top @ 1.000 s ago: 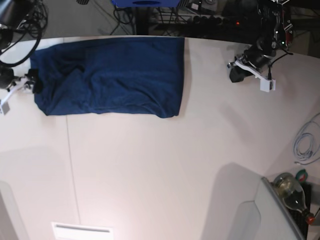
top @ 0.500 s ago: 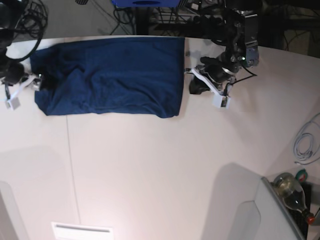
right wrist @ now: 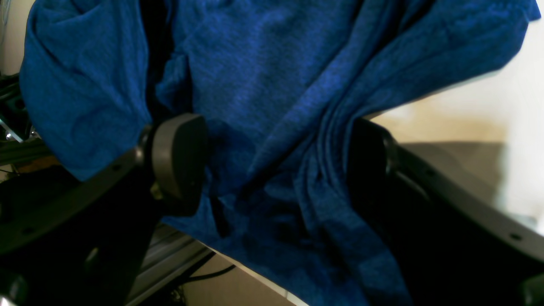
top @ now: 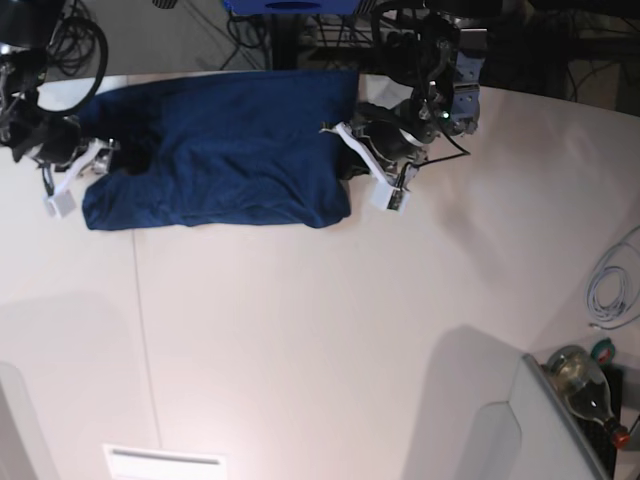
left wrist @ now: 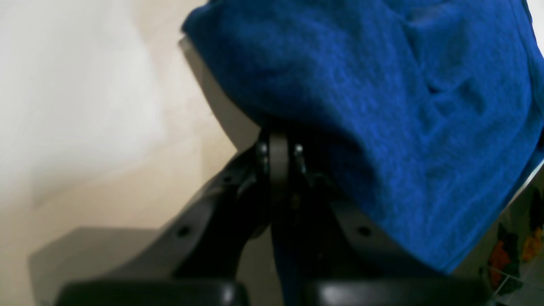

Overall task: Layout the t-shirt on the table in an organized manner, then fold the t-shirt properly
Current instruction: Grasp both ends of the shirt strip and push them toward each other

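Since a second ago both arms have closed in on the t-shirt (top: 220, 150), which has bunched narrower along the table's (top: 320, 330) far edge. The left gripper (top: 352, 160) leans down from the far side, jaws pressed together under the shirt's edge, where it looks to be pushing against the cloth. The right gripper (right wrist: 272, 165) sits at the opposite end, jaws spread wide with fabric gathered between them. One shirt, two arms, one table.

Navy t-shirt (top: 220, 160) lies bunched, seemingly folded, along the white table's (top: 320, 340) far edge.
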Controlling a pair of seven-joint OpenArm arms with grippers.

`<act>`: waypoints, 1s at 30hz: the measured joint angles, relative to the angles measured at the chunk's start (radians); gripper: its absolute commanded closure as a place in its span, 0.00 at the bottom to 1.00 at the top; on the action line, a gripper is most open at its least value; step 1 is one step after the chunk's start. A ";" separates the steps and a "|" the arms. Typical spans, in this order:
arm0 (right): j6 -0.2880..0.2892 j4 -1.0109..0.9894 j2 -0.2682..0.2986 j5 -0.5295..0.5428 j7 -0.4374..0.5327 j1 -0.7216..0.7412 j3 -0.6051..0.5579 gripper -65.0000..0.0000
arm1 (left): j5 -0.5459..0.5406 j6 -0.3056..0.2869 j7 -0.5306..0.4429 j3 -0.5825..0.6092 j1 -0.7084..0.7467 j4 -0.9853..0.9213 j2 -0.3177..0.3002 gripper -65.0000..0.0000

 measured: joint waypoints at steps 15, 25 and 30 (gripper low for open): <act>-0.008 0.182 -0.008 -0.053 -0.133 0.046 -0.034 0.99 | 0.008 0.007 0.007 0.068 0.002 -0.002 0.032 1.00; -0.008 0.532 -0.043 -0.061 -0.179 -0.069 -0.103 0.99 | 0.026 0.008 0.033 0.137 -0.029 -0.016 0.066 1.00; -0.062 0.533 -0.058 -0.052 -0.170 -0.082 -0.196 0.99 | 0.026 0.008 0.035 0.136 -0.036 -0.012 0.077 1.00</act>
